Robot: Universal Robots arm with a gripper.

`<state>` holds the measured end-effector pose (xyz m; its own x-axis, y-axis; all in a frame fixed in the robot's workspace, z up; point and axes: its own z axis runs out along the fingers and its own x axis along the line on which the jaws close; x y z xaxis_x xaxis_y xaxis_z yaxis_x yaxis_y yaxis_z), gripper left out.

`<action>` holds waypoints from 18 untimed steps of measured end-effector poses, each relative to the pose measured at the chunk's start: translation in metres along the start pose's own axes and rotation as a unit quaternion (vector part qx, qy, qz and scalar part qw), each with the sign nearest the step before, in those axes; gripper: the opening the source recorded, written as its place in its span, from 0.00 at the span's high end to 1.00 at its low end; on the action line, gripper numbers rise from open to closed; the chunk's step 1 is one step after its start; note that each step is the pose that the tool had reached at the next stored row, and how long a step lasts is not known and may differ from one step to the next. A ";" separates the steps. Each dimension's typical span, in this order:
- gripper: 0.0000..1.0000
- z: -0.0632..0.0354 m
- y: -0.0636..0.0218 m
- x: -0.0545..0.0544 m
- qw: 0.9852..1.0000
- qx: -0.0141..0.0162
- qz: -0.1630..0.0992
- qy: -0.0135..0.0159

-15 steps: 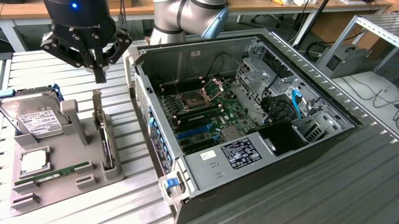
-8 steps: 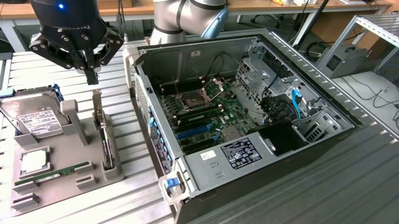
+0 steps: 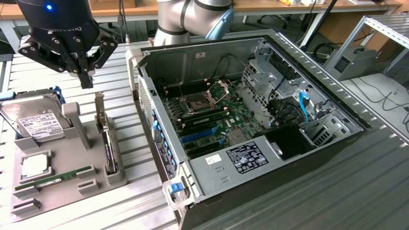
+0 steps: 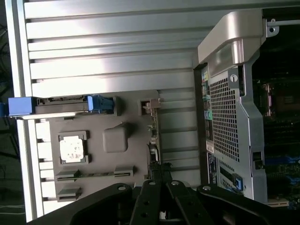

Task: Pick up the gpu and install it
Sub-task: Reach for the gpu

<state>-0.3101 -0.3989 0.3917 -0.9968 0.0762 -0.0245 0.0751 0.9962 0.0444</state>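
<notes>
**A:** Exterior view first. Where's the gripper (image 3: 86, 84)?

**B:** Upper left of the exterior view, hanging off the arm (image 3: 191, 19). Fingers clenched tip to tip, pointing down, nothing between them. Clear air under the tips.

**A:** And the gpu (image 3: 108, 143)?

**B:** On edge in a slot along the holder tray (image 3: 76, 153), on the side facing the computer case (image 3: 185, 62). Its far end is just below the fingertips and a little toward the exterior view's right. I see a gap there.

**A:** Room around it?

**B:** A strip of bare slatted table (image 3: 124, 134) runs between tray edge and case wall. On the card's other side a raised tray block stands close. The hard drive (image 3: 35, 120) sits further toward the exterior view's left. The case lies open, with the motherboard (image 3: 217, 115) exposed inside its rim.

**A:** Wrist view?

**B:** Looking straight down. The gripper (image 4: 158, 174) shows pinched shut, tips over the thin edge of the gpu (image 4: 153, 136). I cannot tell from here whether they touch. The card runs along the tray (image 4: 126, 157) edge nearest the case (image 4: 225, 117).

**A:** Clearance?

**B:** Bare table (image 4: 108, 56) slats separate card and case. The hard drive (image 4: 61, 104) stands across the tray's far end.
</notes>
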 end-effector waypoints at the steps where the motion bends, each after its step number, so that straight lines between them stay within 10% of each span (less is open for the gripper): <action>1: 0.89 0.0000 0.0000 0.000 1.000 0.000 0.000 0.000; 18: 0.89 -0.0002 -0.0005 0.006 1.000 0.000 0.000 0.000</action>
<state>-0.3162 -0.3989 0.3917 -0.9968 0.0762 -0.0245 0.0751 0.9962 0.0444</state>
